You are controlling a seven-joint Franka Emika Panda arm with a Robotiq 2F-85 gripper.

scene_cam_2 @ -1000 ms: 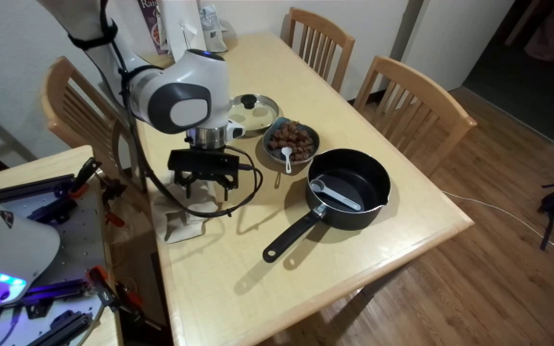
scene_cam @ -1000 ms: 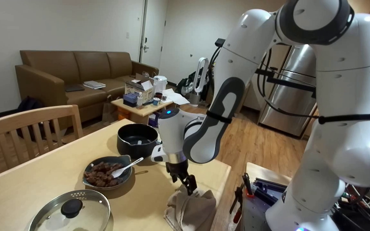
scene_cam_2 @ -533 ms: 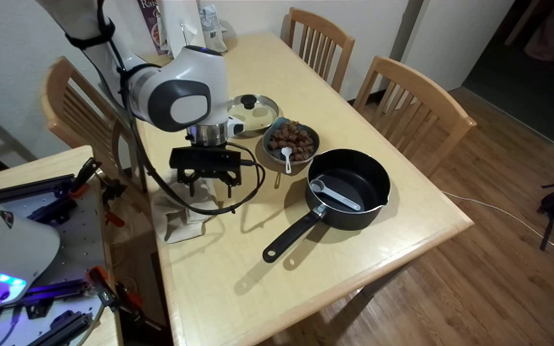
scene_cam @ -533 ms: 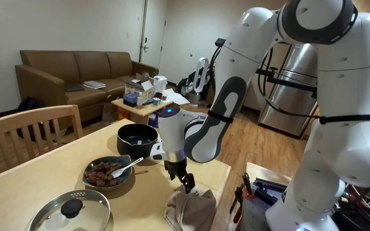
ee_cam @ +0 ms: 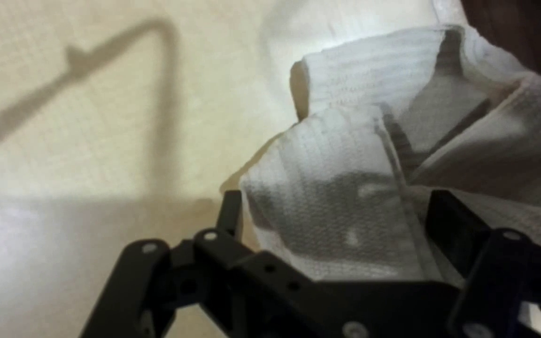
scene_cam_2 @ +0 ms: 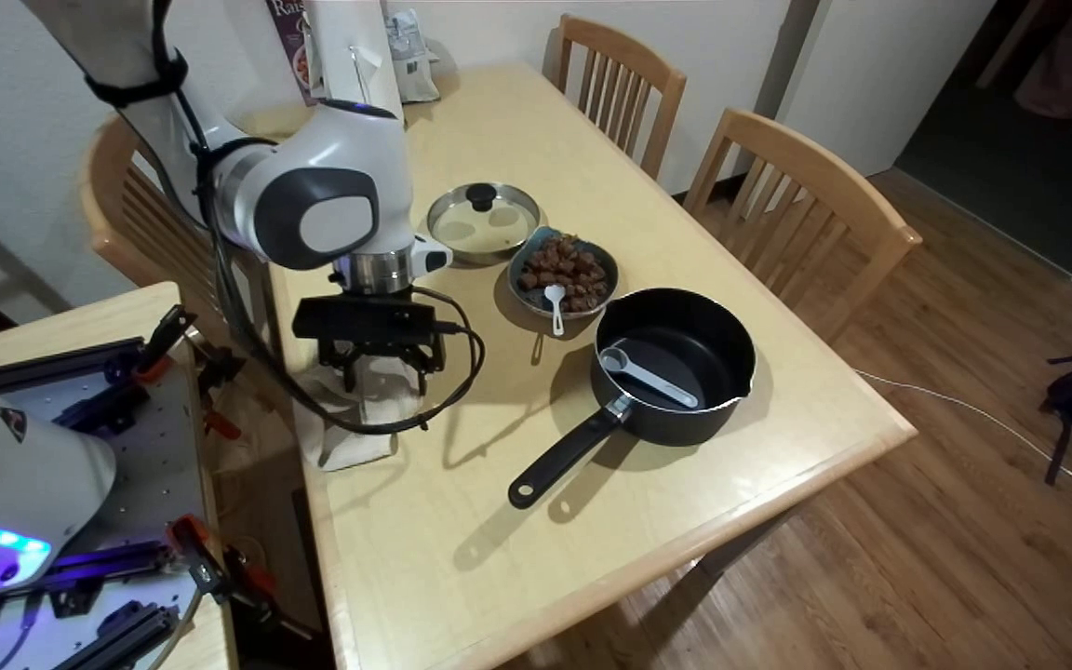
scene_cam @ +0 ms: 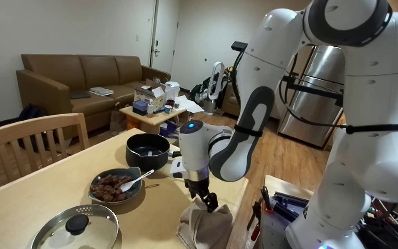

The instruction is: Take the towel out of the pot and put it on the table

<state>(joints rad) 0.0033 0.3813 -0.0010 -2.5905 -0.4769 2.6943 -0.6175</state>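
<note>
Centrally, at the bottom of an exterior view, the towel (scene_cam: 204, 224) lies rumpled on the wooden table (scene_cam_2: 443, 558), near its edge and outside the pot (scene_cam_2: 676, 430). In an exterior view it shows left of the frame's middle, partly hidden by the gripper (ee_cam: 338, 213) and a looping black cable (scene_cam_2: 378, 430). From the wrist, the cloth occupies much of the right half; the fingers (ee_cam: 231, 211) stand spread, one just left of the frame's middle by the towel's edge, one toward the right over the fabric, a fold lying in view between them. Whether either finger touches the cloth cannot be told.

The pot stands upright, right of centre in an exterior view, its handle pointing lower left and a pale scoop (scene_cam_2: 649, 377) inside. Just beside it, a pan (scene_cam: 135, 172) holds brown food (scene_cam: 109, 188) and a white spoon (scene_cam: 128, 185). A glass lid (scene_cam: 95, 230) lies knob up at the lower left of an exterior view; a brown sofa (scene_cam: 81, 76) appears at the upper left, behind a wooden chair (scene_cam: 33, 125).
</note>
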